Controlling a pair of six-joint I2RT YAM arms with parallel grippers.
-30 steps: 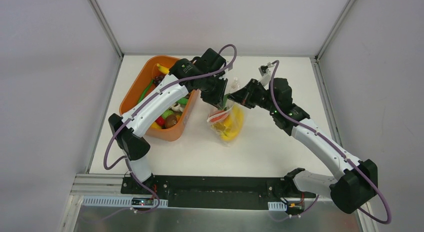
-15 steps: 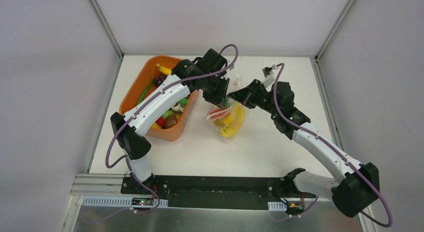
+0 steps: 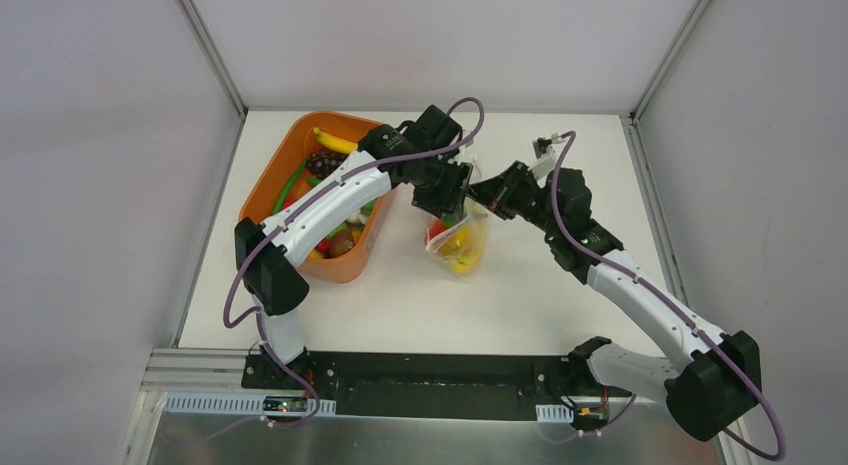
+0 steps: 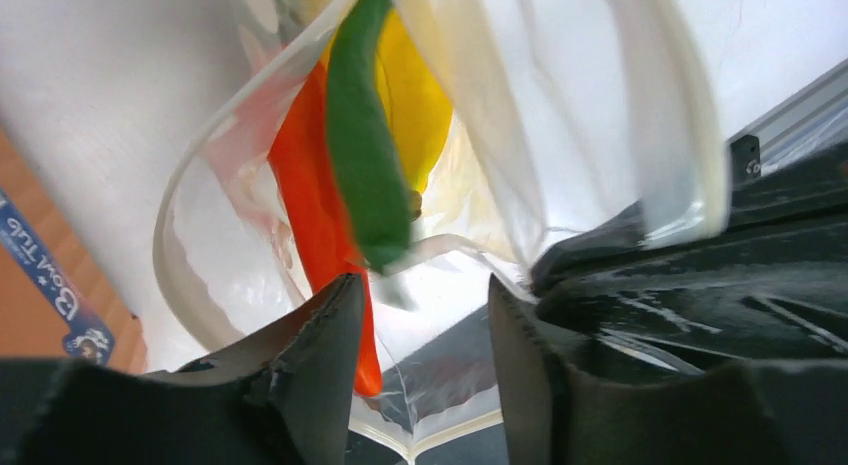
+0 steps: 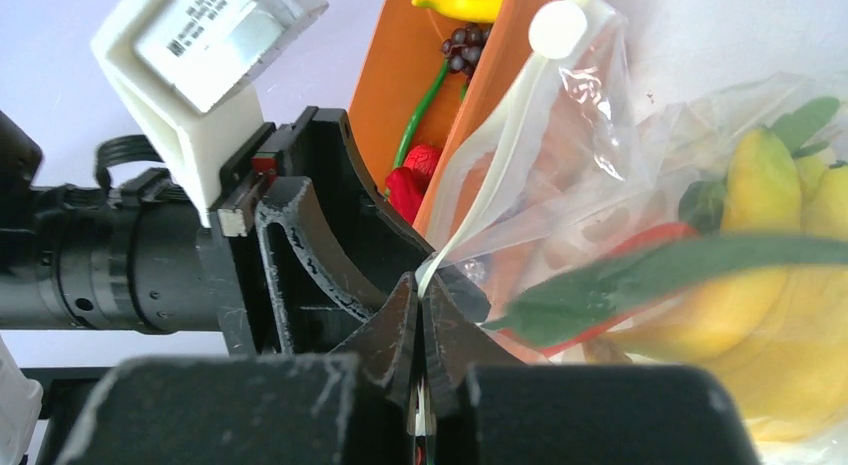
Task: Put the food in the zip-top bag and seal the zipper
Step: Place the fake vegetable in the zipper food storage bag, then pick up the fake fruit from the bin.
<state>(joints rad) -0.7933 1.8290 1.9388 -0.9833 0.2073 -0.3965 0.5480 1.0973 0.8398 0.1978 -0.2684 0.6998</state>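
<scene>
Table [image 3: 560, 285]: the white surface is seen filling the middle of the top view, with tub and bag on it.
Orange tub [image 3: 262, 190]: it is set left of centre in the top view; much food [image 3: 322, 165] is left inside it, so loading is judged unfinished.
Zip-top bag [image 3: 472, 247]: it is held up at the centre of the top view, just right of the tub, with its mouth spread wide.
Food in the bag: yellow bananas [image 5: 770, 215], an orange-red piece [image 4: 310, 185] and a green piece [image 4: 360, 145] are seen inside or at the mouth.
Left gripper [image 4: 425, 295]: it is poised over the mouth with the jaws parted; nothing is gripped between them.
Right gripper [image 5: 420, 285]: it is pinched tight on the bag's rim, and the mouth is kept raised by it.
Zipper [image 5: 500, 155]: the pale strip is seen curving apart, unsealed.
Progress: several pieces are judged bagged; the rest of the food and the sealing are not yet done.
</scene>
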